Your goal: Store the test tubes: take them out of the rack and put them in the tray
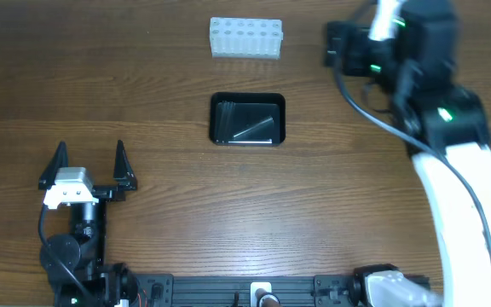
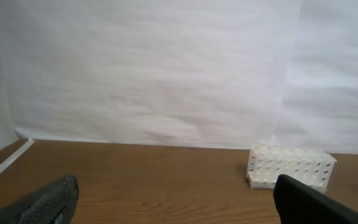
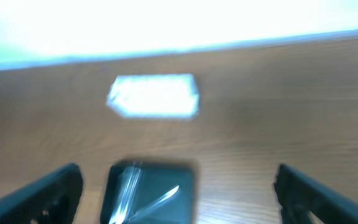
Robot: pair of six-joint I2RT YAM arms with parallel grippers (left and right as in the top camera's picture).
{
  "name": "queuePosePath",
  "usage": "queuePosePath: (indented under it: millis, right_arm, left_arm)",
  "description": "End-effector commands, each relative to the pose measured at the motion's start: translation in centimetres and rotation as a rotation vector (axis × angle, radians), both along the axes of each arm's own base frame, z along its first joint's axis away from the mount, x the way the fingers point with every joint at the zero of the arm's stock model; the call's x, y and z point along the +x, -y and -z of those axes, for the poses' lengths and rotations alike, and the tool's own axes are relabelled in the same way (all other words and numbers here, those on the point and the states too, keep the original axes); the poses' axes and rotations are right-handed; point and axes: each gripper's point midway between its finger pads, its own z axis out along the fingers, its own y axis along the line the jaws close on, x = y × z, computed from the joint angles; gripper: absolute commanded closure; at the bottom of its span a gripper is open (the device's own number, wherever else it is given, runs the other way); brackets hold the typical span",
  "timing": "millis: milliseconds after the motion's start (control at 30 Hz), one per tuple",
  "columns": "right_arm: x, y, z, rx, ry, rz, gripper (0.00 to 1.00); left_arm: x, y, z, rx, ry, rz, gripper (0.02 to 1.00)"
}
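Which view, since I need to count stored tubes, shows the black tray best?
The top view: it looks straight down into the tray, with clear tubes lying inside. The right wrist view shows the tray obliquely, partly cut by the frame edge. The left wrist view faces the white rack instead.

A white test tube rack (image 1: 245,38) stands upright at the far centre. Just nearer, a black tray (image 1: 214,119) holds clear test tubes (image 1: 257,130) lying flat.
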Motion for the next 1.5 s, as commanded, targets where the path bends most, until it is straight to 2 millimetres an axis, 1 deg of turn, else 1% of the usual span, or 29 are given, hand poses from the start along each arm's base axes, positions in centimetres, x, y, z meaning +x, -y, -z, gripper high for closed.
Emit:
queuePosePath:
  millis: [33,100,133,233,300,467,567,667,867,933,1067,1233,1333,1500]
  right_arm:
    - [-4.2,6.0,-1.3,-0.140,0.165,0.095,0.009]
    - [-6.6,7.9,-0.3,-0.166,0.208,0.147,0.009]
    - [-7.6,8.3,0.4,-0.183,0.219,0.158,0.009]
    - [-10.4,8.6,2.7,-0.232,0.249,0.183,0.007]
    - [-12.0,8.4,4.1,-0.247,0.284,0.207,0.009]
    - [-14.7,6.9,7.0,-0.240,0.360,0.171,0.009]
    - [-16.0,6.8,8.7,-0.223,0.376,0.172,0.007]
    - [-17.0,7.1,10.3,-0.209,0.390,0.192,0.009]
    - [-17.8,6.8,13.3,-0.193,0.433,0.165,0.009]
    - [-17.3,6.9,14.7,-0.186,0.412,0.163,0.007]
    - [-16.2,6.8,16.5,-0.183,0.438,0.159,0.007]
    - [-15.2,6.5,17.9,-0.161,0.509,0.152,0.009]
    - [-15.1,6.0,18.3,-0.160,0.495,0.140,0.009]
    - [-15.2,6.1,18.9,-0.171,0.467,0.170,0.009]
  left_arm:
    - [0.0,0.4,0.1,0.008,0.002,0.018,0.020]
    - [0.0,0.4,0.1,0.008,0.002,0.018,0.020]
    - [0.0,0.4,0.1,0.008,0.002,0.018,0.020]
    - [0.0,0.4,0.1,0.008,0.002,0.018,0.020]
    - [0.0,0.4,0.1,0.008,0.002,0.018,0.020]
    - [0.0,0.4,0.1,0.008,0.002,0.018,0.020]
    - [0.0,0.4,0.1,0.008,0.002,0.018,0.020]
    - [0.0,0.4,0.1,0.008,0.002,0.018,0.020]
    - [0.0,0.4,0.1,0.008,0.002,0.018,0.020]
    - [0.0,0.4,0.1,0.008,0.002,0.018,0.020]
    - [0.0,0.4,0.1,0.008,0.002,0.018,0.020]
    - [0.0,0.4,0.1,0.008,0.002,0.018,0.020]
    - [0.0,0.4,0.1,0.008,0.002,0.018,0.020]
    - [0.0,0.4,0.1,0.008,0.002,0.018,0.020]
